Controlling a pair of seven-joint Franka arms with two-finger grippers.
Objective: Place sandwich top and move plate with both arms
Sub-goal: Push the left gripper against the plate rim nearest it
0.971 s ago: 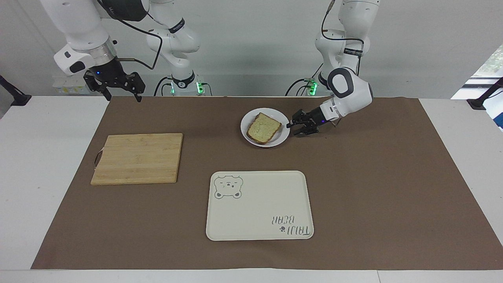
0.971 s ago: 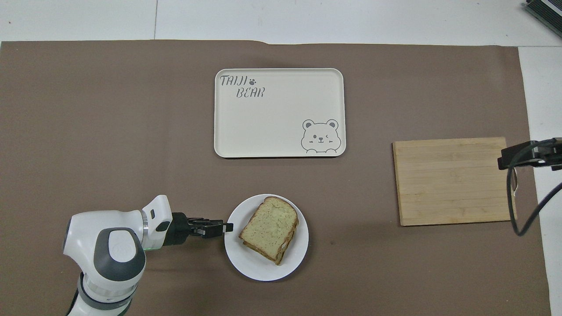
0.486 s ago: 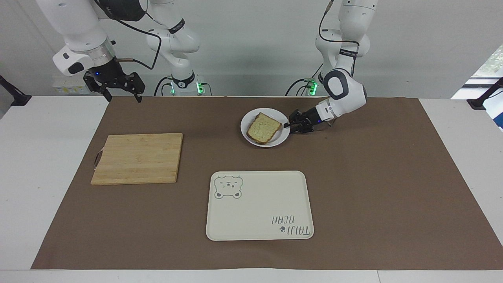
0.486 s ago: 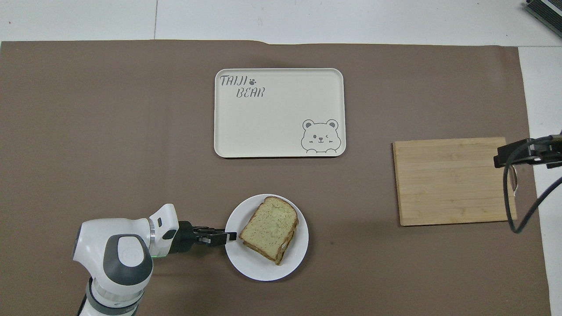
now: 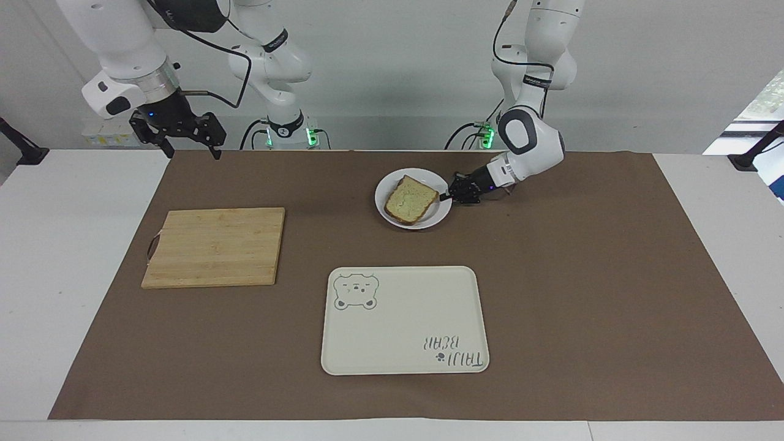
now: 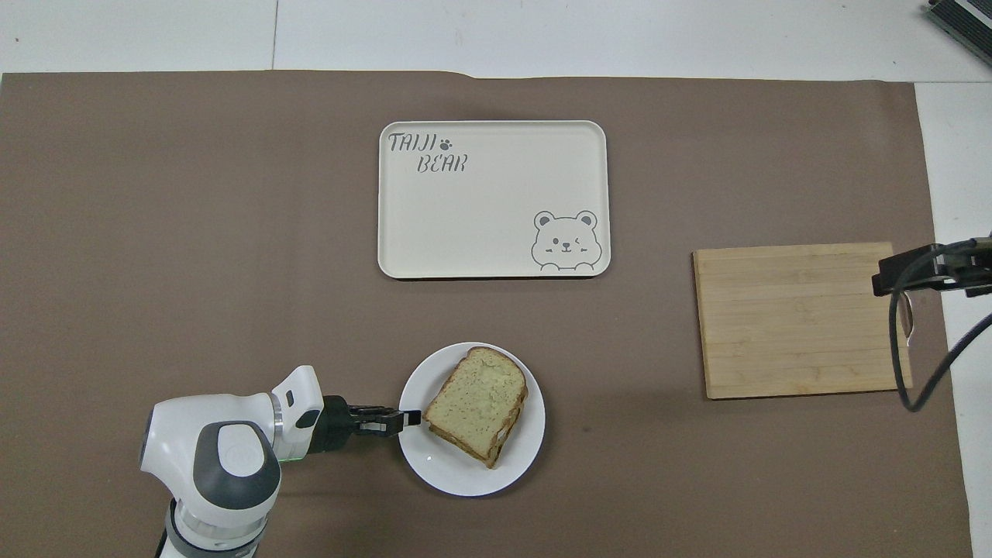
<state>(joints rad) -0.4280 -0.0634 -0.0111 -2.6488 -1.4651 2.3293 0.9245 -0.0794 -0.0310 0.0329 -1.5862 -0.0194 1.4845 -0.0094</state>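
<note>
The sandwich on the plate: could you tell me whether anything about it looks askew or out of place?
Slightly. The sandwich top sits turned and offset on the stack below, whose edge shows at one side. The plate lies flat, with the left gripper shut on its rim.

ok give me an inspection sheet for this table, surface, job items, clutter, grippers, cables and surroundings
Surface: white table under a brown mat.
Job's things: bread slice tops a sandwich on the plate, which sits nearer the robots than the tray.
Clutter: bear tray; cutting board toward the right arm's end.
Grippers: left gripper low, shut on the plate's rim at the left arm's end. Right gripper open, waiting in the air above the cutting board's edge.
Cables: black cable hangs from the right arm over the board's edge.
Surroundings: grey wall, green lights at the arm bases.
</note>
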